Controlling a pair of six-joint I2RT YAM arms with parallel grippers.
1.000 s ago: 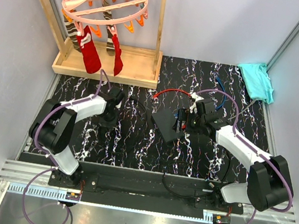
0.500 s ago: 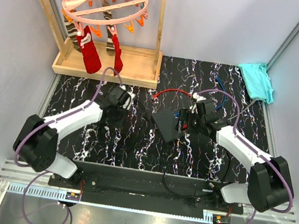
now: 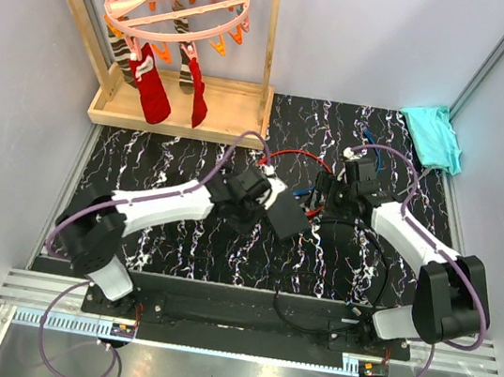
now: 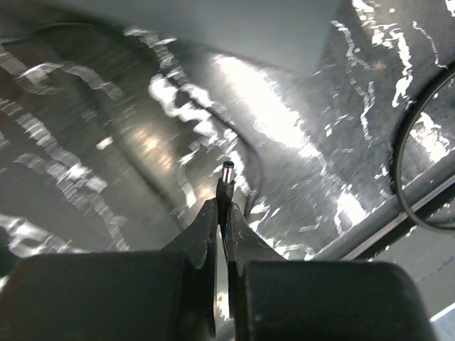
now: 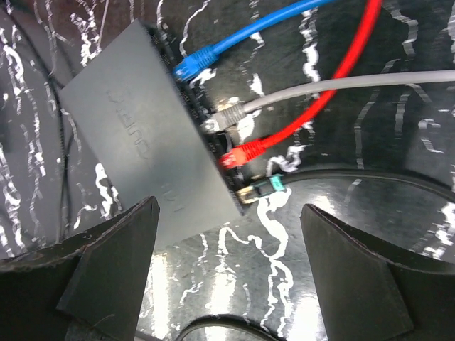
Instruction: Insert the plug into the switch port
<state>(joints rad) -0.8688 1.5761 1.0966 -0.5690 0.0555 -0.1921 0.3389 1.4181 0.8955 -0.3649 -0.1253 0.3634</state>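
Note:
The switch [image 3: 287,218], a flat matte black box, lies at the table's middle; it also shows in the right wrist view [image 5: 142,135]. Blue [image 5: 234,42], grey [image 5: 320,89] and red [image 5: 313,106] cables and a teal-tipped black one [image 5: 266,186] sit in ports along its right edge. My left gripper [image 3: 264,200] is right beside the box's left side, shut on a thin black barrel plug [image 4: 226,186] whose metal tip sticks out past the fingertips. The box's blurred grey face [image 4: 213,28] is ahead of the plug. My right gripper [image 5: 227,263] is open and empty, above the cabled edge [image 3: 324,199].
A wooden rack [image 3: 178,111] with a pink hanger and red socks stands at the back left. A teal cloth [image 3: 434,135] lies at the back right. The red cable [image 3: 290,156] loops behind the switch. A black cable [image 5: 234,327] lies below the right fingers.
My left arm has swung from the table's left side to the switch, carrying the plug. My right gripper has drawn back slightly up and right from the switch.

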